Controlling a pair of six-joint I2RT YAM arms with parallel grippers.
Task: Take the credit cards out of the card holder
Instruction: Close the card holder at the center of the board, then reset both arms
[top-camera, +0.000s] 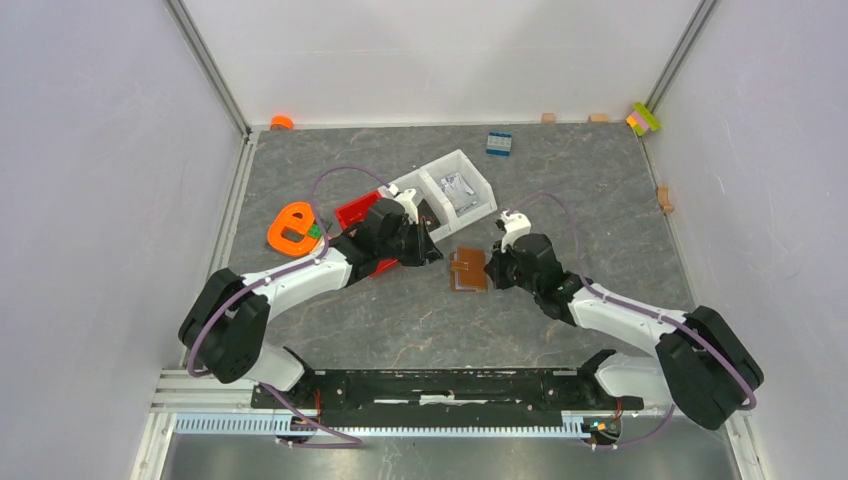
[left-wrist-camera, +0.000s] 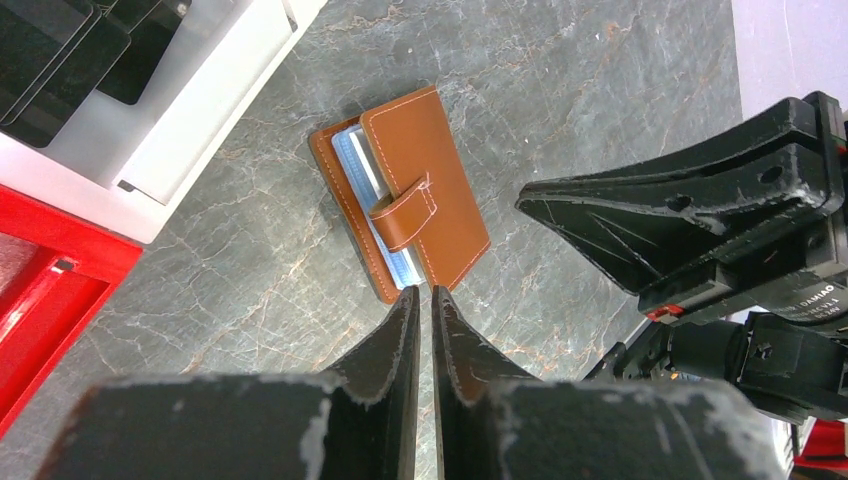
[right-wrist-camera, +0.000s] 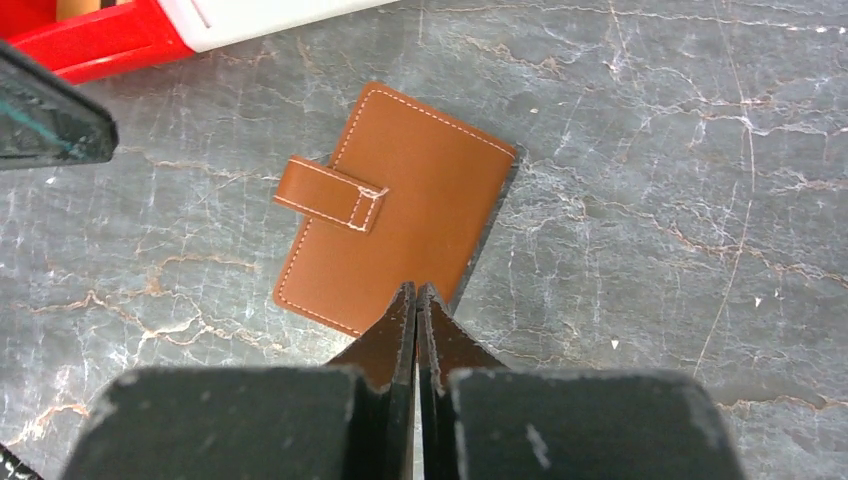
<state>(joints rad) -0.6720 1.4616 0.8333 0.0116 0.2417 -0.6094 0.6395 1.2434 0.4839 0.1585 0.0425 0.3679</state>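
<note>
The brown card holder (top-camera: 469, 268) lies flat on the grey table between the two arms, its strap tab (right-wrist-camera: 330, 192) over the cover. In the left wrist view the card holder (left-wrist-camera: 410, 190) shows a pale blue credit card edge (left-wrist-camera: 358, 165) between its covers; the orange-tan card is hidden. My left gripper (left-wrist-camera: 421, 292) is shut to a thin slit with nothing in it, tips at the holder's near end. My right gripper (right-wrist-camera: 416, 288) is shut, tips over the edge of the card holder (right-wrist-camera: 395, 205); I see nothing between them.
A white two-compartment bin (top-camera: 455, 185) and a red bin (top-camera: 360, 215) stand just behind the left gripper (top-camera: 437, 255). An orange ring-shaped object (top-camera: 293, 227) lies left, a blue brick (top-camera: 498, 143) at the back. The right gripper (top-camera: 493, 262) sits close beside the holder.
</note>
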